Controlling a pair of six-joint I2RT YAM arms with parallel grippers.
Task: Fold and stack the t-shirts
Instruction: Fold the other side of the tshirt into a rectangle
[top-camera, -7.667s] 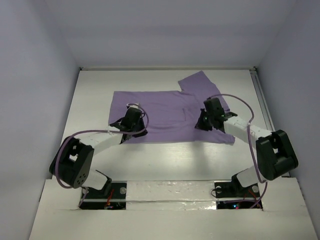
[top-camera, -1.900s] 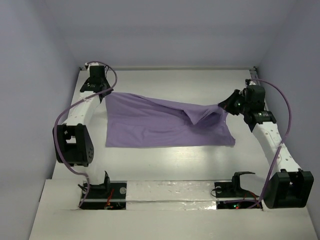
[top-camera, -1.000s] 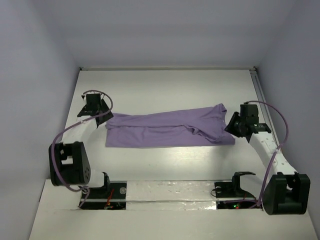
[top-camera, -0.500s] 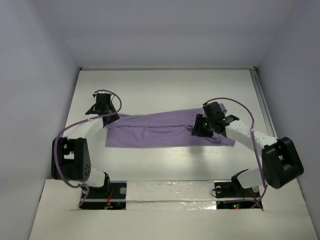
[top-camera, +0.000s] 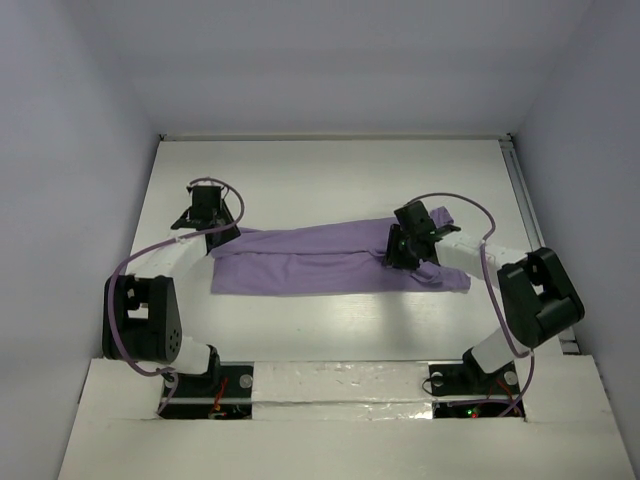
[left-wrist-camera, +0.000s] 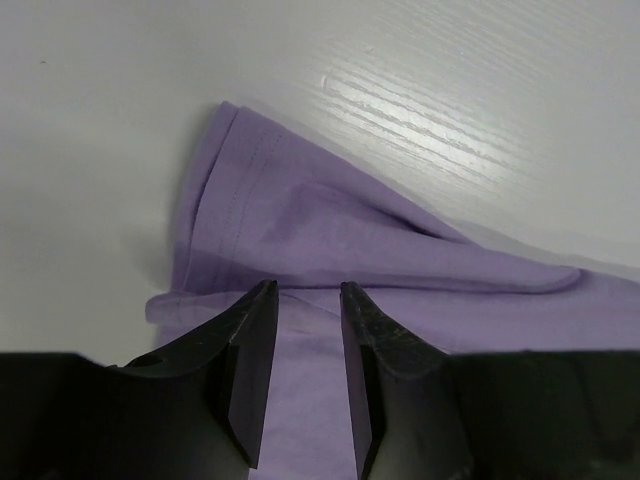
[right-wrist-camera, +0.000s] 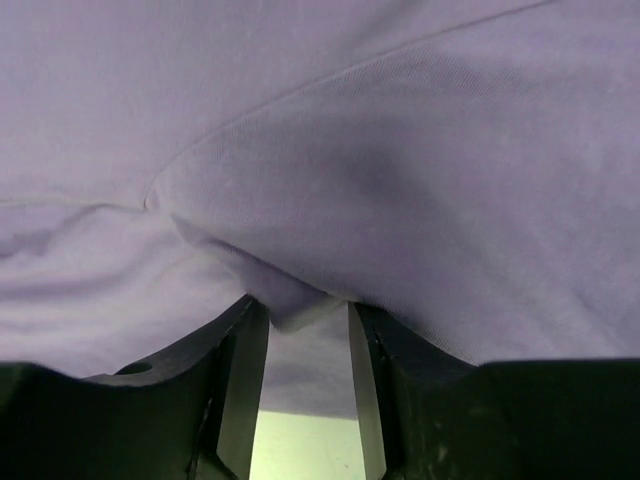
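The lavender t-shirt (top-camera: 310, 260) lies mid-bench (top-camera: 330, 180), gathered into a long band whose long axis runs left to right. The left claw (left-wrist-camera: 300, 292) sits over the shirt's left end beside a stitched edge, fingers parted and gripping nothing. The right claw (right-wrist-camera: 305, 312) is near the shirt's right end, fingers apart, with a fold of cloth bulging between them.
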